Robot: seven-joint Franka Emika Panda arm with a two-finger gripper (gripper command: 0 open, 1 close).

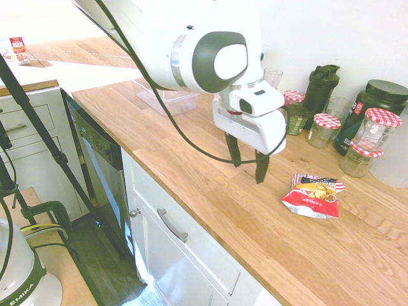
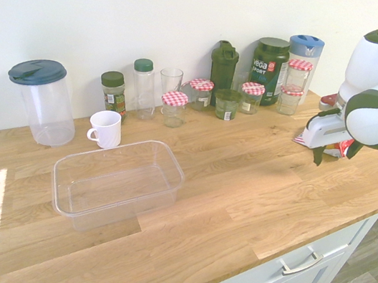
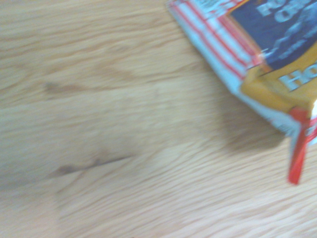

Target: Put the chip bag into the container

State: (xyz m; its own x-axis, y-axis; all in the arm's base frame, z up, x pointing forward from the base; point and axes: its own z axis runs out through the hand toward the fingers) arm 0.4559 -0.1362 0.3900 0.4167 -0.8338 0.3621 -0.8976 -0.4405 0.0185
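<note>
The claw [image 1: 245, 162] is wide open and empty, hanging just beside the chip bag [image 1: 313, 196]. The bag lies flat on the worktop [image 1: 210, 172], far from the container [image 2: 117, 182]. The claw should go right over the bag's middle, then down.

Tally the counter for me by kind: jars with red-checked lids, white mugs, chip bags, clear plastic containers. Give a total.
Jars with red-checked lids: 5
White mug: 1
Chip bag: 1
Clear plastic container: 1
Total: 8
</note>
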